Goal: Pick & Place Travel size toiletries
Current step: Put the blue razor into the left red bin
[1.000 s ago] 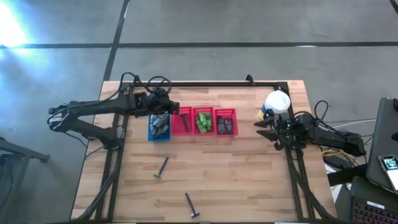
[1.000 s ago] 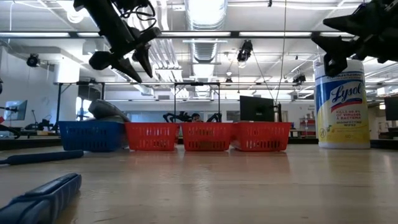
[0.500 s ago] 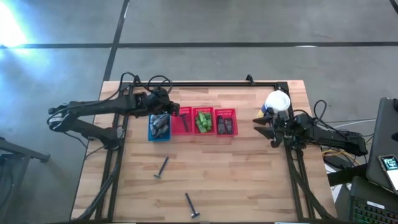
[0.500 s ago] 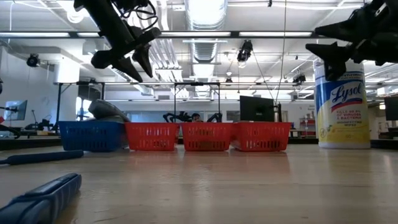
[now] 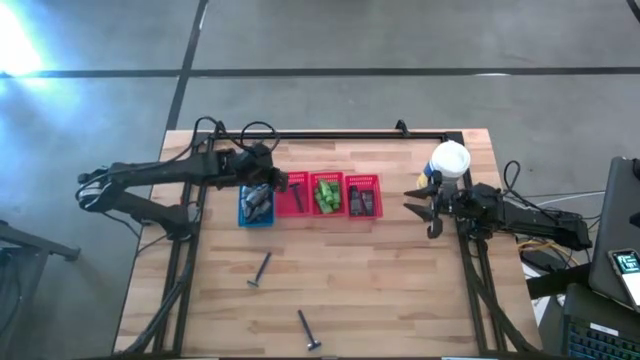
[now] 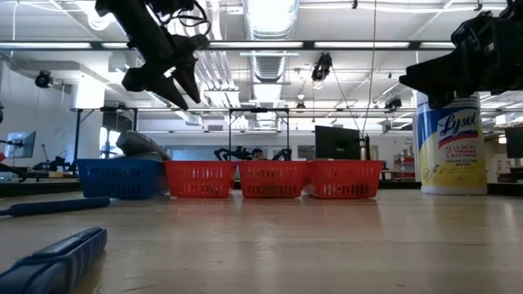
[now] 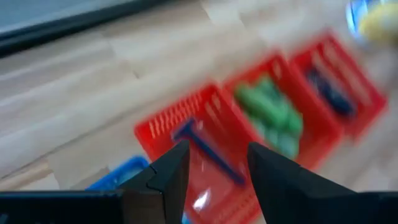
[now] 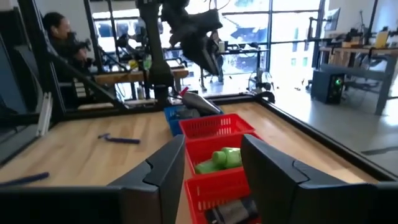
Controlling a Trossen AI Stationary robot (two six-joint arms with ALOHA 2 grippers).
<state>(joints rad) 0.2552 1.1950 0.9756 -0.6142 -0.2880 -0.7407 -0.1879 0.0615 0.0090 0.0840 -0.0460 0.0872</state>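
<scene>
Two black T-headed razors lie flat on the bare table [image 5: 260, 270] [image 5: 309, 332]. A third lies in the first red basket [image 7: 208, 152]. Grey-silver bottles fill the blue basket [image 5: 256, 204], green bottles the middle red basket [image 5: 327, 193], dark packets the right red basket [image 5: 362, 196]. My left gripper [image 5: 282, 183] hangs open high above the blue and first red baskets [image 6: 159, 77]. My right gripper [image 5: 420, 205] is open and level in the air, just left of the white tub, pointing at the baskets [image 8: 211, 162].
The big white tub with a yellow label [image 5: 450, 160] stands at the table's right side behind my right gripper. Four baskets sit in a row at the far middle. Bare wood [image 5: 380, 290] lies near and right of the razors. A person [image 8: 59, 31] sits beyond the table.
My right gripper has moved toward the table's left, away from the white tub and toward the baskets, staying open. My left gripper has stayed still over the baskets, open throughout. The toiletries have not moved.
</scene>
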